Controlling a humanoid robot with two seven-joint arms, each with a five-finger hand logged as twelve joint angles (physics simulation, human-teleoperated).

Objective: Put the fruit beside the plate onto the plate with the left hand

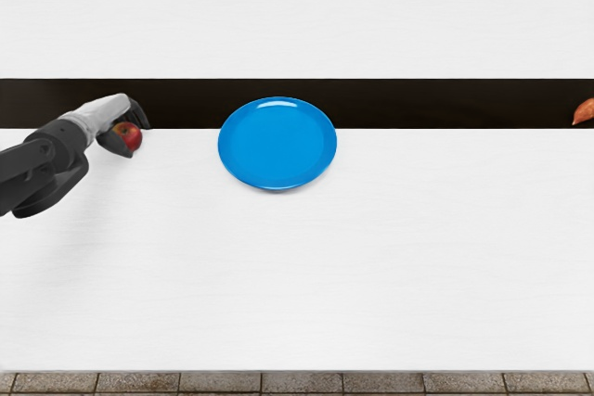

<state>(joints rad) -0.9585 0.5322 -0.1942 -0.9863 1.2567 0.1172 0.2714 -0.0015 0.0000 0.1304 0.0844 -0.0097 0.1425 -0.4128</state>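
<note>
Head view — left hand [115, 139] clasps a round red apple [130, 135], left of the smooth blue plate [277, 143]

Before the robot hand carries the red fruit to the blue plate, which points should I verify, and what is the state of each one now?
1. Left robot hand grips the red fruit: ok, its fingers wrap around it.
2. Fruit lifted off the table: cannot tell.
3. Blue plate has room: ok, nothing lies on it.
4. Way from fruit to plate is free: ok, nothing lies between them.
5. Orange object at the right edge is out of the way: ok.
</note>
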